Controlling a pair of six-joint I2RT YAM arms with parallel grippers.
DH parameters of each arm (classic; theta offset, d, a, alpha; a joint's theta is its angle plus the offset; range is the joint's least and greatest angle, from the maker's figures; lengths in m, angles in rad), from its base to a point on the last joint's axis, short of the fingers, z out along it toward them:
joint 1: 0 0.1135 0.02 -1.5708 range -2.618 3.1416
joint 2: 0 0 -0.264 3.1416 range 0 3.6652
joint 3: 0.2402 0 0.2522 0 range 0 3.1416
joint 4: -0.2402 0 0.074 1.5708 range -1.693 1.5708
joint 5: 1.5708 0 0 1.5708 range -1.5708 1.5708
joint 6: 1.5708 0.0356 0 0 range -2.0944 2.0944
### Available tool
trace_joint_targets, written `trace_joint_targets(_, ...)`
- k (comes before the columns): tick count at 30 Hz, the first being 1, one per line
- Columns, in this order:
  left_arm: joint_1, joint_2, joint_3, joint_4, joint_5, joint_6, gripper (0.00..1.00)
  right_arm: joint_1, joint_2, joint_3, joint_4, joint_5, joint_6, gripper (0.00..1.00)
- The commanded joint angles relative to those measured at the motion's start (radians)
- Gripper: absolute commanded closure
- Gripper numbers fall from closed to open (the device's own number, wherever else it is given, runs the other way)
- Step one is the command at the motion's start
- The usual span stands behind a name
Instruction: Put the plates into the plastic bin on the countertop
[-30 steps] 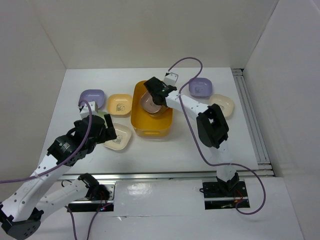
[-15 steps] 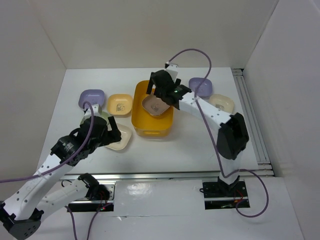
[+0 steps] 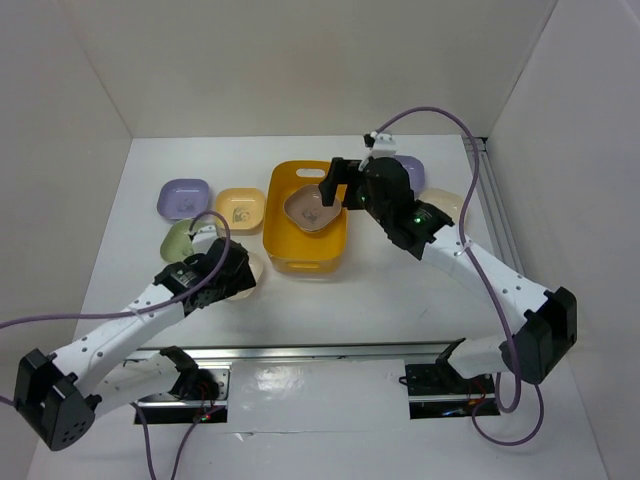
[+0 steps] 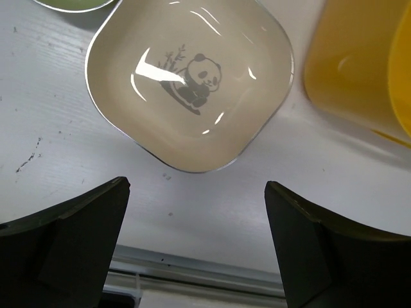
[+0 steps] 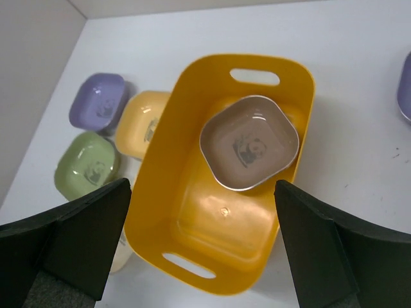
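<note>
1. My left tool [image 4: 196, 186] is spread and empty above the cream plate [image 4: 189, 83], which sits on the bench [image 4: 51, 128] just beside the bin [image 4: 359, 58].
2. My right tool [image 5: 202, 186] is spread and empty over the bin; the brown plate [image 5: 249, 142] lies inside.
3. Next, I judge: lower the left tool, pinch the near rim with one finger inside, avoid the green plate [image 4: 74, 4], and lift level before swinging to the bin.

Basically a little white booth: a plain back wall [image 3: 320, 60], a left wall [image 3: 50, 150] and a right wall [image 3: 575, 150], all matte off-white panels meeting at clean corners. The countertop [image 3: 400, 290] is flat white, with a few dark scuffs [image 4: 29, 160] and specks up close. A side rail [image 3: 500, 230] of bare metal runs along its right edge, and a front rail [image 3: 330, 350] runs along the near edge. Nearer still sits a glossy white ledge [image 3: 320, 390] catching soft glare. Light's even, shadows faint.
</note>
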Motion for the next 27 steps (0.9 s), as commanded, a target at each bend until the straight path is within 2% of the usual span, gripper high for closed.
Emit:
trace_joint_targets(1,0.003,0.059,-0.012,0.042,-0.114,-0.111,0.00,-0.022,-0.049,-0.072,0.065,-0.099,-0.057,0.00)
trace_joint_targets(7,0.021,0.133,-0.056,0.061,-0.146,-0.289,0.00,-0.053,-0.049,-0.115,0.074,-0.146,-0.067,0.00)
trace_joint_targets(12,0.085,0.213,-0.076,0.091,-0.168,-0.344,0.08,-0.071,-0.040,-0.147,0.096,-0.189,-0.076,0.00)
trace_joint_targets(18,0.130,0.233,-0.157,0.161,-0.107,-0.379,0.17,-0.091,-0.031,-0.167,0.106,-0.208,-0.076,0.00)
trace_joint_targets(23,0.139,0.233,-0.200,0.161,-0.085,-0.438,0.37,-0.091,-0.021,-0.167,0.116,-0.218,-0.076,0.00)
trace_joint_targets(24,0.139,0.219,-0.214,0.161,-0.085,-0.447,0.50,-0.091,-0.021,-0.167,0.116,-0.218,-0.076,0.00)
trace_joint_targets(27,0.139,0.178,-0.245,0.141,-0.085,-0.481,0.68,-0.091,-0.021,-0.167,0.116,-0.218,-0.076,0.00)
